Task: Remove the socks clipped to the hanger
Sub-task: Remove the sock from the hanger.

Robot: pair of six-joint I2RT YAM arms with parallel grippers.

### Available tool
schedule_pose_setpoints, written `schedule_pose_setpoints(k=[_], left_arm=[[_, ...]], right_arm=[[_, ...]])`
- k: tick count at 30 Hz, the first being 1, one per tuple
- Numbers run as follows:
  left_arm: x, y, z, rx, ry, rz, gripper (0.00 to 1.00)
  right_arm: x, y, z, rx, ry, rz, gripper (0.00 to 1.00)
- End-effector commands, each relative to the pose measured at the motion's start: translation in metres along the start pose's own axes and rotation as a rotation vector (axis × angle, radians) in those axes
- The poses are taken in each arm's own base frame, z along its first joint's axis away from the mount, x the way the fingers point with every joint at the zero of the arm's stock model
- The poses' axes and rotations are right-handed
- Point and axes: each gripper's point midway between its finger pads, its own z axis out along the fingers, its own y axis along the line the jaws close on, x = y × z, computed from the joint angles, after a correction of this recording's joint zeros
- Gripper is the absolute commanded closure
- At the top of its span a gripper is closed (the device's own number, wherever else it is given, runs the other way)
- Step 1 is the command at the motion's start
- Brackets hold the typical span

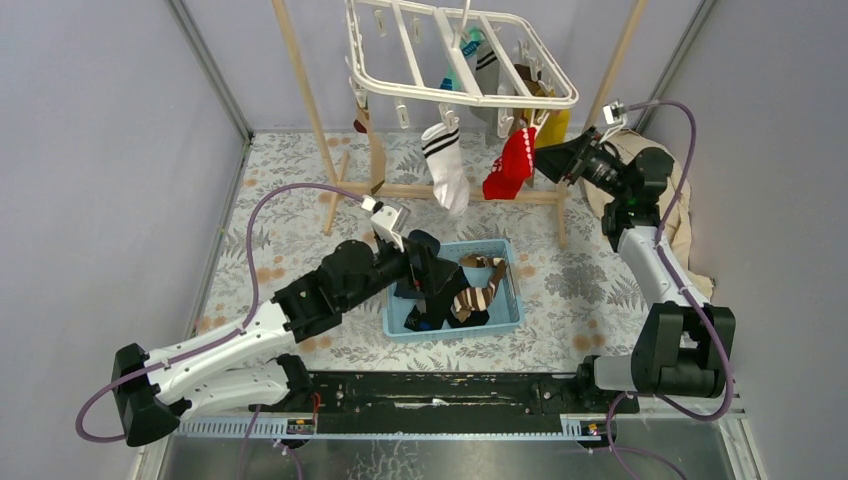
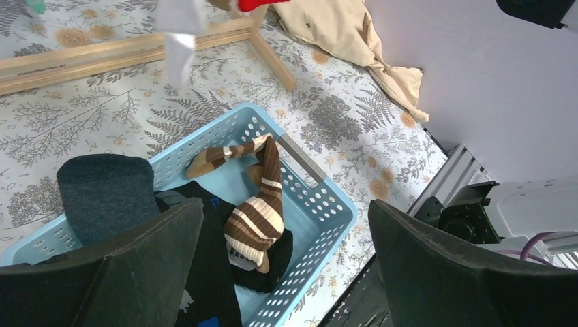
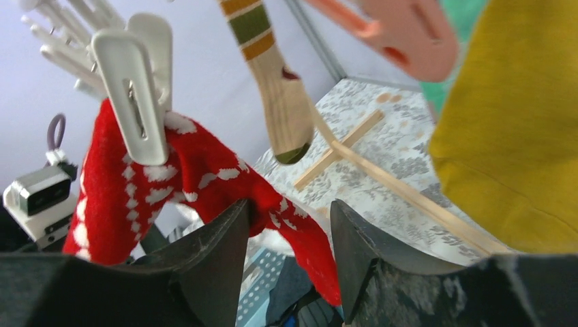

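The white hanger point(image 1: 455, 75) hangs at the top with several socks clipped on: a white black-striped one point(image 1: 446, 165), a red one point(image 1: 510, 160), a yellow one point(image 1: 553, 127). My right gripper point(image 1: 545, 160) is open, its jaws on either side of the red sock point(image 3: 204, 170), which a white clip point(image 3: 133, 95) holds; the sock touches the left finger point(image 3: 211, 266). My left gripper point(image 2: 285, 204) is open and empty above the blue basket point(image 2: 320, 197), where a brown-striped sock point(image 2: 255, 221), black socks point(image 2: 204, 272) and a navy sock point(image 2: 105, 194) lie.
The wooden rack's base bars point(image 1: 470, 192) run behind the basket point(image 1: 513, 280). A large beige cloth point(image 1: 683, 220) lies by the right wall. A yellow sock point(image 3: 511, 136) and a beige striped sock point(image 3: 279, 102) hang close to my right gripper point(image 3: 290, 204).
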Motion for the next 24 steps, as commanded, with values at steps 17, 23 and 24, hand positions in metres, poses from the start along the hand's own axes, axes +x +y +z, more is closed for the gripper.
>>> schedule_pose_setpoints(k=[17, 23, 24], left_arm=[[-0.018, -0.013, 0.003, 0.03, -0.057, 0.038, 0.01], [-0.044, -0.016, 0.007, 0.039, -0.174, 0.133, 0.01], [-0.048, -0.016, 0.008, 0.039, -0.197, 0.15, 0.01]], right_arm=[[0.037, 0.093, 0.014, -0.203, 0.118, -0.065, 0.8], [0.037, 0.111, 0.008, -0.219, 0.136, -0.046, 0.84], [0.037, 0.113, 0.007, -0.227, 0.142, -0.043, 0.85]])
